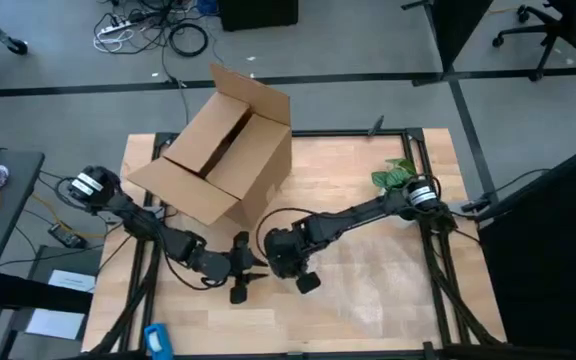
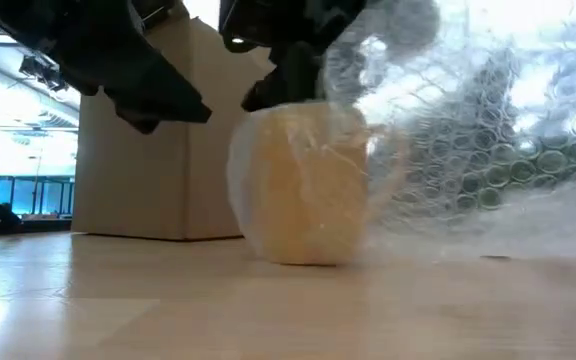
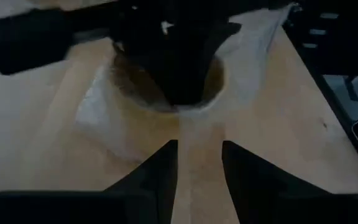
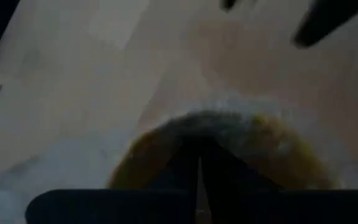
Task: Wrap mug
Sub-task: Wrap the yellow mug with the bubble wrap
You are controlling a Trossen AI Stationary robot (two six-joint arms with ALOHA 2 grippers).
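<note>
The yellow-orange mug (image 2: 303, 190) stands upright on the wooden table (image 1: 408, 320), with clear bubble wrap (image 2: 468, 150) drawn around its wall. The rest of the sheet (image 1: 368, 290) trails toward the table's right. Directly above the mug, my right gripper (image 4: 199, 168) is shut, its fingers pointing down into the mug's open top. My left gripper (image 3: 199, 162) is open just left of the mug, at about the height of the mug's rim, with bare table between its fingers. My right gripper reaches from above, fingers shut and pointing down, into the mug's mouth, inside the rim (image 4: 278, 143). Wrap lies over the rim (image 3: 210, 93) around the fingers. The fingertips are lost in the dark inside. The mug's base stays on the table.
An open cardboard box (image 1: 218, 155) stands tilted at the far left of the table, close behind both grippers. A green leafy thing (image 1: 393, 175) lies at the far right beside the right arm. Bare wood shows along the near edge.
</note>
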